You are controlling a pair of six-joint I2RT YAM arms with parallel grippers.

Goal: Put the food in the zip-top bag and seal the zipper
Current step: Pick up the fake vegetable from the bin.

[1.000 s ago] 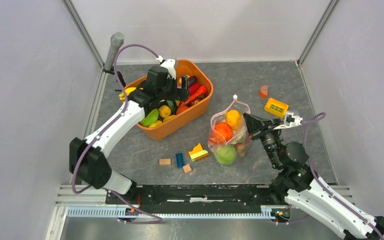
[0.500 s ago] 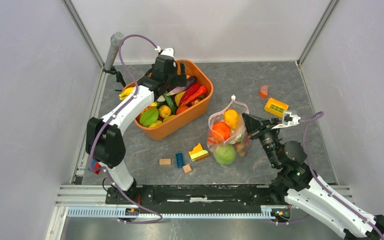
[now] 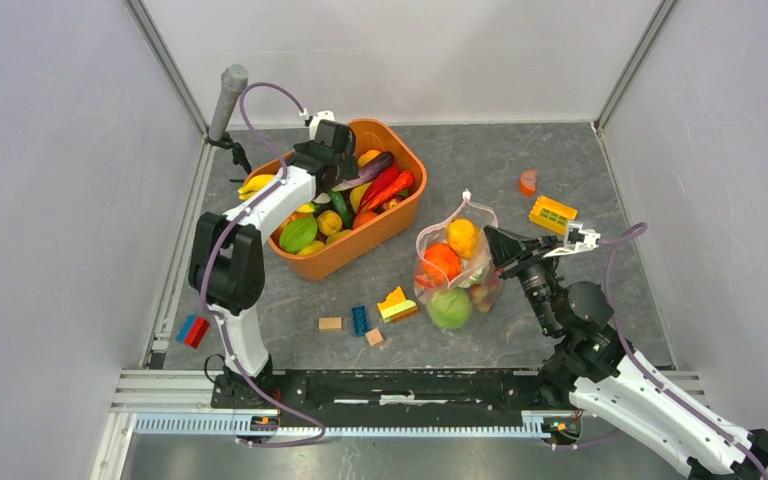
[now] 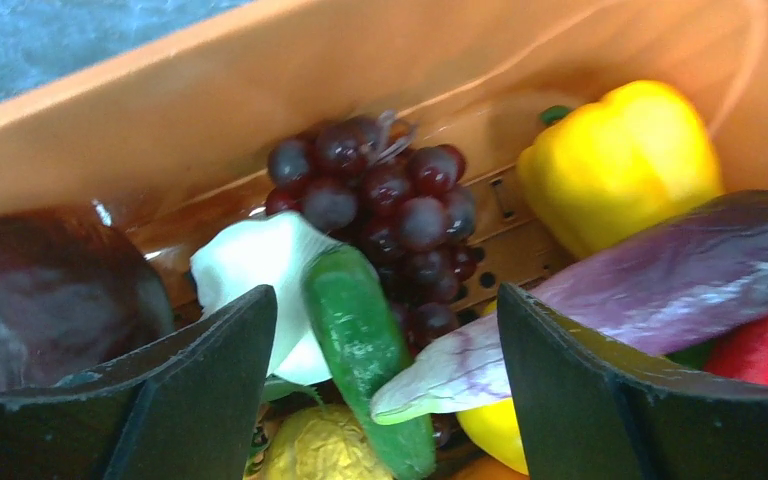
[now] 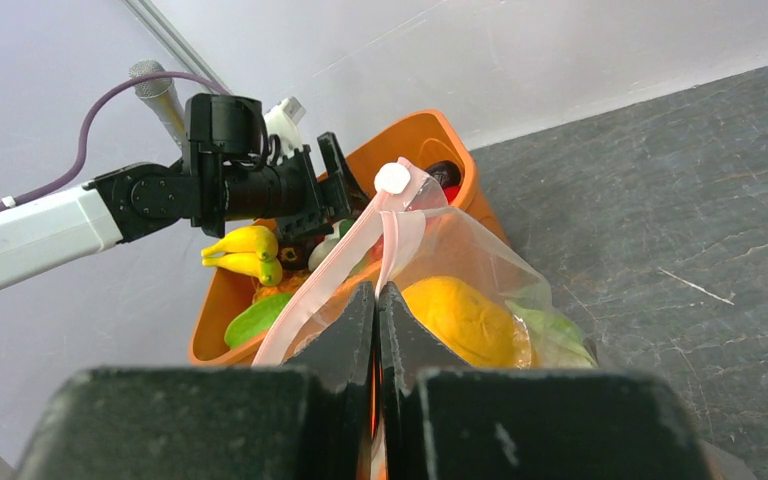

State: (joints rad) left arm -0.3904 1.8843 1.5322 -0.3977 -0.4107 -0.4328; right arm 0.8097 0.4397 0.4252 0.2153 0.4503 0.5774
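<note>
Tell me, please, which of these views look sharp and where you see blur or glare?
Top external: even light, sharp throughout, only a soft shadow under the orange tub. Left wrist: grapes fairly crisp, left gripper dark and soft-edged. Right wrist: right gripper blurred up close, zip-top bag clearer, with a faint sheen.

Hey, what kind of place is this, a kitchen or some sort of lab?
Probably a robot test cell, not a kitchen: a left arm and right arm bolted to a rail, plain grey walls boxing in the table, and plastic toy food in an orange tub.
</note>
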